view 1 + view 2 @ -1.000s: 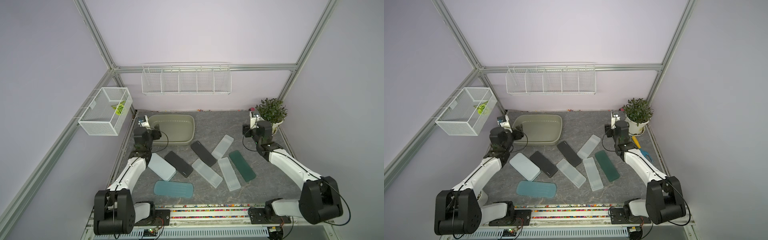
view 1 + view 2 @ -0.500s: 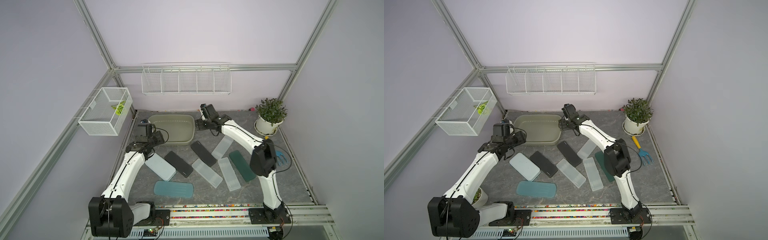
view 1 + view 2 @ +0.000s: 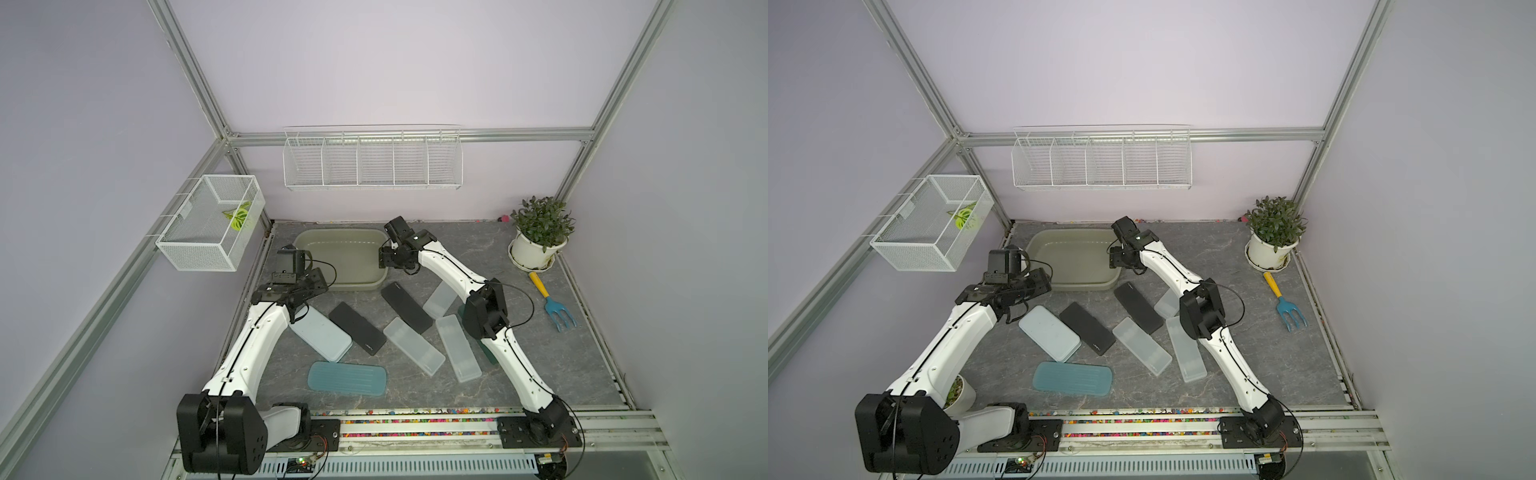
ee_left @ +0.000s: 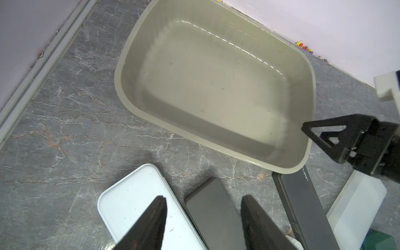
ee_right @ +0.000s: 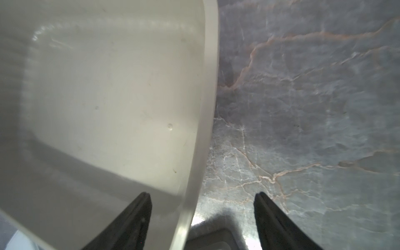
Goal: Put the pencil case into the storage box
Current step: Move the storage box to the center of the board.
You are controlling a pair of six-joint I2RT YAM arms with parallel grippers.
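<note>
The storage box point(image 3: 357, 287) is a beige-grey tub at the back left, with nothing in it point(image 3: 1079, 286). Several pencil cases lie in front of it: a pale blue one point(image 3: 322, 334), two black ones point(image 3: 357, 328) point(image 3: 407, 307), clear ones point(image 3: 413, 351) and a ribbed teal one point(image 3: 347, 376). My left gripper point(image 3: 322, 282) hovers by the box's front left corner. In the left wrist view it point(image 4: 203, 199) is open and empty above the pale blue case point(image 4: 129, 201) and a black case point(image 4: 212, 212). My right gripper point(image 3: 384, 262) is open and straddles the box's right rim point(image 5: 207, 86) near its front corner.
A potted plant point(image 3: 540, 237) stands at the back right, with a blue hand fork point(image 3: 552, 307) in front of it. A white mesh basket point(image 3: 212, 224) hangs on the left frame and a wire rack point(image 3: 372, 158) on the back wall. A dark green case point(image 3: 490, 357) lies partly under my right arm.
My right arm has reached from beside the plant across to the box's right rim. My left gripper has come forward from the box's left side and its jaws have narrowed.
</note>
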